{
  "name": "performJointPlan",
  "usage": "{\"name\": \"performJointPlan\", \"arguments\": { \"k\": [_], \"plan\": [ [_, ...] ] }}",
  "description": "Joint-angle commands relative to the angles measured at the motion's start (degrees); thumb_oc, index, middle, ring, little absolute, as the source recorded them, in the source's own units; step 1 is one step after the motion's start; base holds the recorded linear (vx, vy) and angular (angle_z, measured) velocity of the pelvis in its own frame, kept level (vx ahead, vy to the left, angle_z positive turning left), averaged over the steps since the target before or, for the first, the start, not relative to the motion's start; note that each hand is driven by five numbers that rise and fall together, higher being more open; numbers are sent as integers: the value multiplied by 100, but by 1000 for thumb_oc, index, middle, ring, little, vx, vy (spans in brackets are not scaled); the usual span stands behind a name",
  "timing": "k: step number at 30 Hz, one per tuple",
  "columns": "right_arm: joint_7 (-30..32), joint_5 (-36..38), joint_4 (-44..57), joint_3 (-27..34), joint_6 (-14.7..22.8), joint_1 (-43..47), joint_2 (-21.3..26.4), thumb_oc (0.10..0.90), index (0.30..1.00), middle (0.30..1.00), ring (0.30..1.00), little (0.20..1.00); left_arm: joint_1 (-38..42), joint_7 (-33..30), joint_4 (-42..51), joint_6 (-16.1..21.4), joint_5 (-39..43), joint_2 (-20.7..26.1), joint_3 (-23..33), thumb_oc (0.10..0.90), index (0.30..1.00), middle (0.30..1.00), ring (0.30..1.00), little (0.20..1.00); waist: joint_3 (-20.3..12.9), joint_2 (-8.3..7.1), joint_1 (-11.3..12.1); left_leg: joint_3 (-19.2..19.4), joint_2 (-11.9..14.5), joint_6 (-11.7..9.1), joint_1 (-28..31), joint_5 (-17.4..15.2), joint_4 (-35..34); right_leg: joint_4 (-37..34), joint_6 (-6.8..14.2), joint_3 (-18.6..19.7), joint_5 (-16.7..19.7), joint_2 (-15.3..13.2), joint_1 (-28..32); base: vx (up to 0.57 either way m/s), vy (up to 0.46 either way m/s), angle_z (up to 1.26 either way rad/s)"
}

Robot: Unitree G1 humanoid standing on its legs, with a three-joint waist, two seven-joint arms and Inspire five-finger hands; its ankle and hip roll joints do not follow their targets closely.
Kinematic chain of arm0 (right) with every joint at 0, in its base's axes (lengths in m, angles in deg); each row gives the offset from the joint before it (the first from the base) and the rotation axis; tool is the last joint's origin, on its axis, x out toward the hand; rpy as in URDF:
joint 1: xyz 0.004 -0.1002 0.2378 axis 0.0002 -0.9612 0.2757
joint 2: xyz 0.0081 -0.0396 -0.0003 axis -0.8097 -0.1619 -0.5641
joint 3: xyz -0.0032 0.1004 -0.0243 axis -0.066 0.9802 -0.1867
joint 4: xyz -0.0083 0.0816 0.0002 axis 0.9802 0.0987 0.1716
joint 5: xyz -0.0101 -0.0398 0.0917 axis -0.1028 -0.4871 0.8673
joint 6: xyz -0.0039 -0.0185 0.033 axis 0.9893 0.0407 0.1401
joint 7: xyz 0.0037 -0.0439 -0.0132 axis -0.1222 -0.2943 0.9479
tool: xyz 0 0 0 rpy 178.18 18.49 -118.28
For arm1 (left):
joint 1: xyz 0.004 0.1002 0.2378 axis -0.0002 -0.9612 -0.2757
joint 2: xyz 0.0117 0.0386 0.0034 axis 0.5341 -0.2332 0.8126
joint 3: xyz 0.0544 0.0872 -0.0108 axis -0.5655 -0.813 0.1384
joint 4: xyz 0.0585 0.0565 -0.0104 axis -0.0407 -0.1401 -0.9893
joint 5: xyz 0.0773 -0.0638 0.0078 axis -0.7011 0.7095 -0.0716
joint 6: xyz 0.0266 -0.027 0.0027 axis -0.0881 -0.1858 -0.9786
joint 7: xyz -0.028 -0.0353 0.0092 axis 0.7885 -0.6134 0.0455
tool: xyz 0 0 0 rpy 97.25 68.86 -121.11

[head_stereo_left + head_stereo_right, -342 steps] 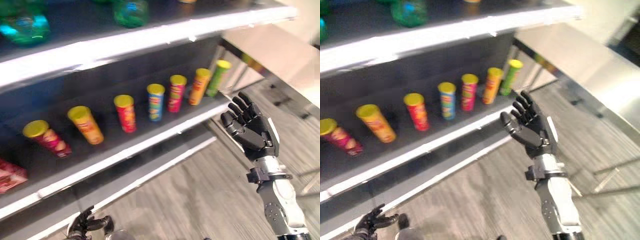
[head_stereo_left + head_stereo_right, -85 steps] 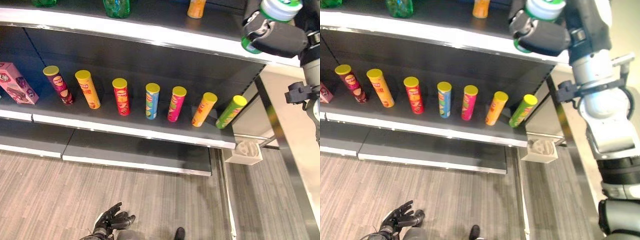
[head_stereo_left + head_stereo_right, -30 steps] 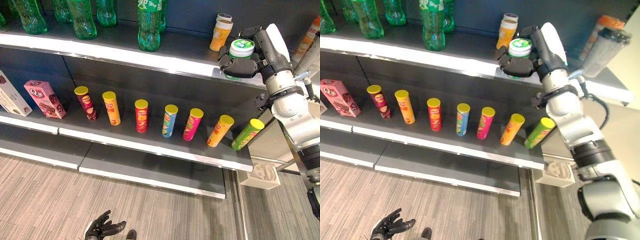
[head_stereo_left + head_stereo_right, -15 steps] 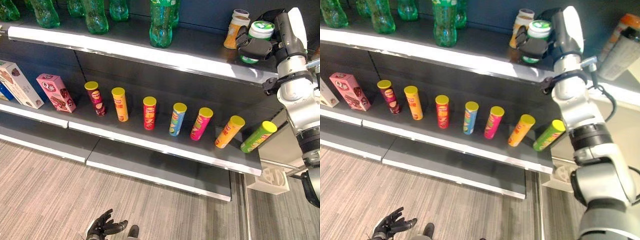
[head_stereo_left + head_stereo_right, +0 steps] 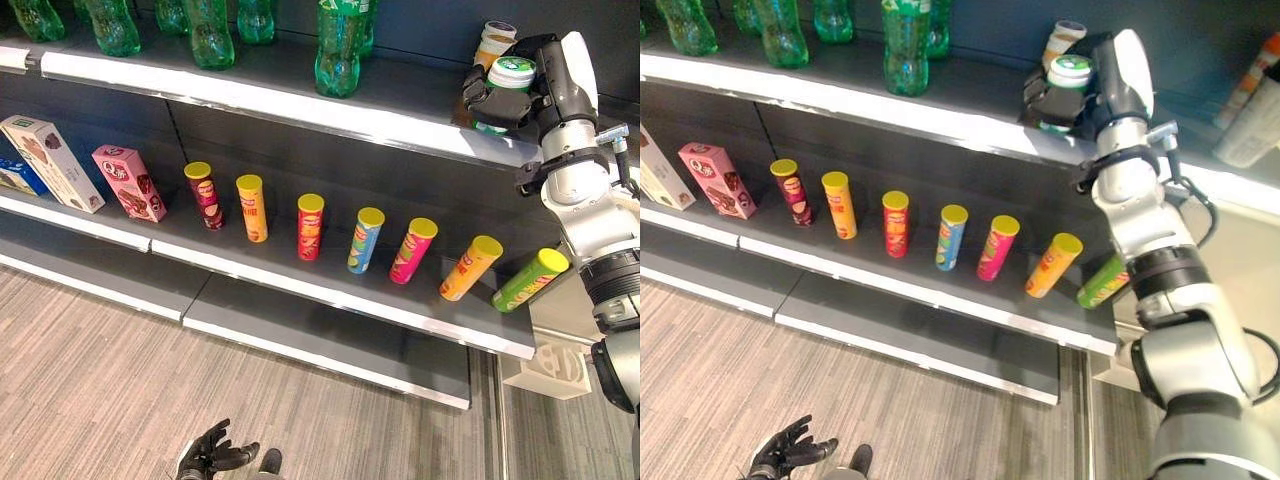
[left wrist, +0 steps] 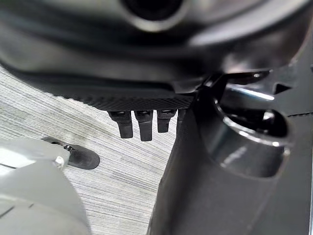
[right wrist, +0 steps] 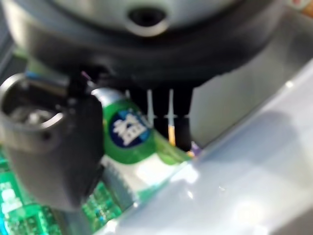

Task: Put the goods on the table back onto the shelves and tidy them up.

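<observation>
One green white-lidded jar (image 5: 508,82) in curled right hand (image 5: 505,100) at top shelf (image 5: 300,100).

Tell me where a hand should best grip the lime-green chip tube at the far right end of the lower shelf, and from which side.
Grip the lime-green chip tube round the middle of its cylindrical body, probably from the open front of the lower shelf. It leans, yellow lid tilted rightward, at the row's end; the orange tube stands close on its left, so wrap from the front and right.
</observation>
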Motion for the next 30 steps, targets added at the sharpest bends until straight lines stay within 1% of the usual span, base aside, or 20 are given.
{"name": "performJointPlan", "arguments": {
  "k": [1, 2, 3, 4, 6, 13, 16, 30],
  "plan": [
    [309, 73, -142, -139, 286, 1123, 136, 400, 300, 300, 300, 300, 375, -40, 142, 232, 198, 327, -210, 800, 900, 900, 900, 900, -131, -237, 77, 330, -128, 103, 199, -642, 12, 46, 319, 77, -522, -229, 390, 0, 0, 0],
    [316, 64, -137, -141, 282, 1123, 134, 400, 300, 300, 300, 300, 370, -39, 151, 234, 202, 325, -214, 800, 900, 900, 900, 900, -133, -233, 75, 329, -130, 103, 197, -643, 12, 46, 321, 76, -518, -231, 386, 0, 0, 0],
    [332, 45, -138, -133, 271, 1134, 121, 411, 316, 316, 316, 316, 367, -41, 173, 234, 196, 322, -221, 800, 900, 900, 900, 900, -124, -222, 69, 331, -138, 108, 192, -646, 12, 46, 319, 74, -517, -234, 382, 0, 0, 0],
    [343, 15, -130, -125, 264, 1136, 114, 400, 300, 300, 300, 300, 372, -42, 177, 229, 195, 330, -223, 800, 900, 900, 900, 900, -121, -224, 63, 332, -145, 110, 190, -649, 12, 46, 321, 76, -512, -235, 380, 0, 0, 0],
    [367, -40, -165, -143, 246, 1159, 117, 400, 300, 300, 300, 300, 372, -55, 191, 232, 189, 337, -214, 800, 900, 900, 900, 900, -126, -224, 59, 330, -150, 114, 196, -657, 12, 46, 323, 81, -514, -239, 384, 0, 0, 0],
    [425, 88, -872, -235, 176, 1461, -12, 400, 300, 300, 300, 300, 434, -93, 112, 245, 197, 368, -245, 800, 900, 900, 900, 900, -139, -221, 88, 303, -166, 106, 195, -665, 12, 46, 325, 46, -523, -246, 405, 0, 0, 0],
    [441, 146, -1029, -251, 168, 1542, -30, 400, 300, 300, 300, 300, 442, -104, 103, 244, 195, 379, -256, 800, 900, 900, 900, 900, -139, -219, 100, 289, -169, 104, 189, -663, 12, 46, 325, 26, -529, -246, 415, 4, -11, 6],
    [388, 293, -1199, -372, 184, 1674, -137, 400, 300, 300, 300, 300, 468, -126, 70, 231, 214, 376, -305, 800, 900, 900, 900, 900, -148, -237, 133, 259, -163, 94, 184, -664, 12, 46, 313, -38, -555, -227, 446, 1, -2, 3]
  ]
}}
